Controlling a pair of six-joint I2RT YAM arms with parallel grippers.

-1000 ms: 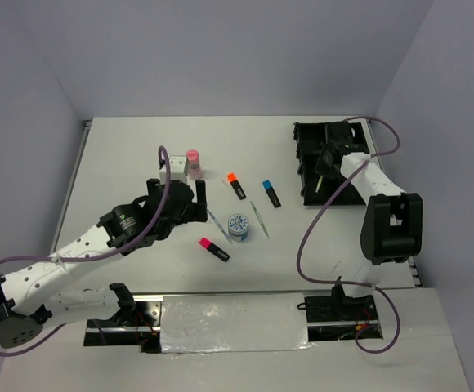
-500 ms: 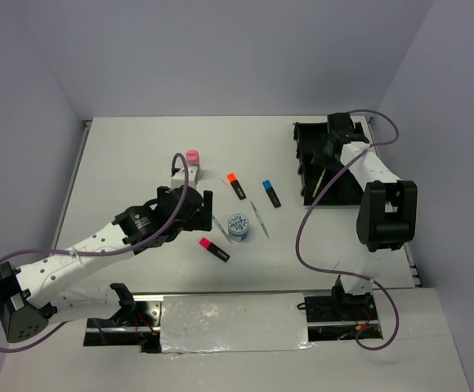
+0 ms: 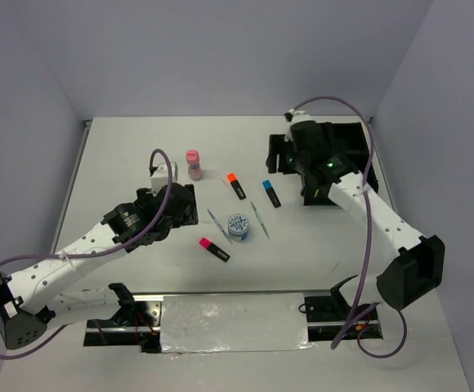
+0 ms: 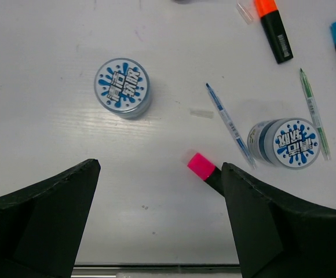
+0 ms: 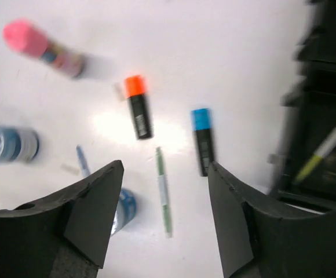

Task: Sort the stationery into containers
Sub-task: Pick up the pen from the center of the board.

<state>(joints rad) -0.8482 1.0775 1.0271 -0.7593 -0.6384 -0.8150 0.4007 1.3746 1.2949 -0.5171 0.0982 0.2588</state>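
On the white table lie the orange (image 3: 235, 185), blue (image 3: 271, 193) and pink (image 3: 214, 249) capped highlighters, a patterned tub (image 3: 238, 225), two thin pens (image 3: 259, 219) and the upright pink bottle (image 3: 193, 163). My left gripper (image 4: 159, 168) hangs open and empty above the table, with a second tub (image 4: 122, 88) ahead of it and the pink highlighter (image 4: 201, 167) by its right finger. My right gripper (image 5: 165, 168) is open and empty, high over the green pen (image 5: 164, 191) and just left of the black organiser tray (image 3: 343, 175). A yellow-green pen (image 5: 330, 145) lies in the tray (image 5: 324, 104).
The left arm (image 3: 82, 245) stretches across the near-left table and hides the second tub from above. The right arm (image 3: 376, 220) runs along the right side beside the tray. Metal rails and the arm bases (image 3: 221, 322) line the near edge.
The right arm swung out of the tray leftward toward the table's middle, its jaws opening on the way. The left gripper shifted slightly back to the left, still open.
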